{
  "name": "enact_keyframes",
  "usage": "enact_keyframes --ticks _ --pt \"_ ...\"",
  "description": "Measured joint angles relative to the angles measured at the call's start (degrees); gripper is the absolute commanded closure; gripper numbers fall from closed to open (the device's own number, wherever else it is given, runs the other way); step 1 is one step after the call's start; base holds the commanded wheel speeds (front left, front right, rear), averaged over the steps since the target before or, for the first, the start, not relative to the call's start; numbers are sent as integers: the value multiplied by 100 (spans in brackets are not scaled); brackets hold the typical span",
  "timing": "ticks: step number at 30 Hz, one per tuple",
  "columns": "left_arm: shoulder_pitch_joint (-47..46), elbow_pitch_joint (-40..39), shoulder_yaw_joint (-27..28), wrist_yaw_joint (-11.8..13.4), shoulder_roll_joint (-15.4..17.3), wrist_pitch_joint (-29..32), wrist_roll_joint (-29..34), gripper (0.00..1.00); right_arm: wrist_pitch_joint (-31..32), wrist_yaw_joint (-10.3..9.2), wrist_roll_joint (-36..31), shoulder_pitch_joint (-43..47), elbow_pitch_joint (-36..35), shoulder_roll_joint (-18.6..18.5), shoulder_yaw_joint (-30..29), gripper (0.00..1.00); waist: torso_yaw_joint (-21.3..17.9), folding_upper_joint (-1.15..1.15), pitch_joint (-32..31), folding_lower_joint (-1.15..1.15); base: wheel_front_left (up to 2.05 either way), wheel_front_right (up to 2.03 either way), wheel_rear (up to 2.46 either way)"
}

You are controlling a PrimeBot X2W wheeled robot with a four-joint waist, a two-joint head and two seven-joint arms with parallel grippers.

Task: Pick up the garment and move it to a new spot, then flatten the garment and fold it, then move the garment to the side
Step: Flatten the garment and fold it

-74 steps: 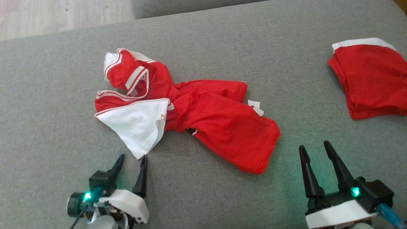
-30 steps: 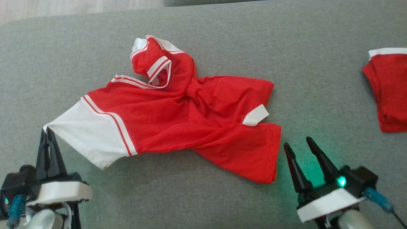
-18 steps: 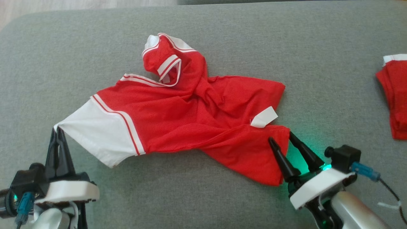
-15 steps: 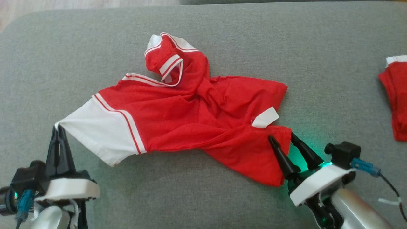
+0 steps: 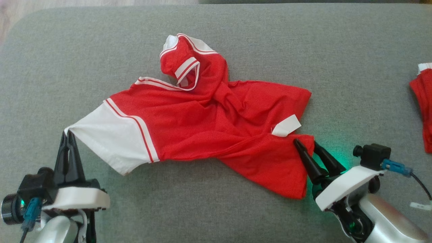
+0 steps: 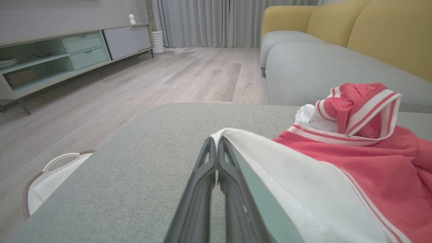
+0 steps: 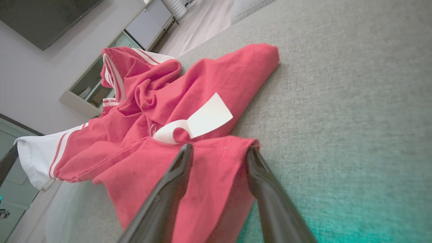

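One garment (image 5: pixel 209 125); left gripper (image 5: pixel 67 135) pinches, right gripper (image 5: pixel 305 143) straddles its edge.

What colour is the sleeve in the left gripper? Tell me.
The sleeve is white with a thin red stripe; the head view shows it best.

Grey woven cushion (image 5: pixel 101 50), rounded at the corner. Beyond it, pale wood-plank floor (image 6: pixel 152 81), daylit. Against the wall (image 6: pixel 50 13), a low sideboard (image 6: pixel 67 54) with mint drawers, open shelves and a grey door. Grey curtains (image 6: pixel 209 20) at the far end, with a white ribbed pot (image 6: pixel 158 41) beside them. Sofa (image 6: pixel 371 30) with yellow backs and grey seats. White basket (image 6: pixel 44 182) on the floor, just beside the cushion. Dark screen (image 7: pixel 44 17) on the wall.
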Motion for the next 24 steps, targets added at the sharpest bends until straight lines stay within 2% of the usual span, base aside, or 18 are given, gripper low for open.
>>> enact_keyframes --ticks 1,2,4,5,6,10,14,17,18,21,24 --pt "0 14 0 -16 0 0 0 100 42 0 44 -10 -14 -27 37 51 -2 0 9 0 0 0 0" --pt "0 23 0 -16 -2 0 0 100 42 0 91 -29 -26 -58 81 56 -4 0 20 0 0 0 0" --pt "-1 34 0 -16 -5 0 0 100 40 0 193 -101 -32 -97 124 76 -7 0 44 0 0 0 0" --pt "-1 35 0 -16 -5 0 0 100 38 0 235 -140 -33 -112 138 94 -10 0 58 0 0 0 0" --pt "-3 41 0 -16 -7 0 0 100 36 1 260 -181 -32 -125 159 100 -13 0 73 0 0 0 0" --pt "-80 87 -1 -20 -10 -1 0 100 -56 0 291 -283 -25 -183 289 100 -28 0 110 0 0 0 0" --pt "-224 81 15 -147 -37 -11 -35 100 -286 0 270 -415 -88 -338 334 100 -65 0 79 0 0 0 0" --pt "-477 -24 81 -383 -133 -56 -226 100 -421 0 145 -599 -298 -541 219 100 -99 0 -10 0 0 0 0" --pt "-477 -24 81 -383 -133 -56 -226 100 -421 0 145 -599 -298 -541 219 100 -99 0 -10 0 0 0 0" --pt "-929 -127 202 -724 -297 -73 -566 100 -472 0 -92 -841 -579 -771 -1 100 -144 0 -141 0 0 0 0" --pt "-1493 -248 275 -1034 -427 -51 -898 100 -477 0 -366 -1035 -928 -915 -489 100 -201 0 -320 0 0 0 0"
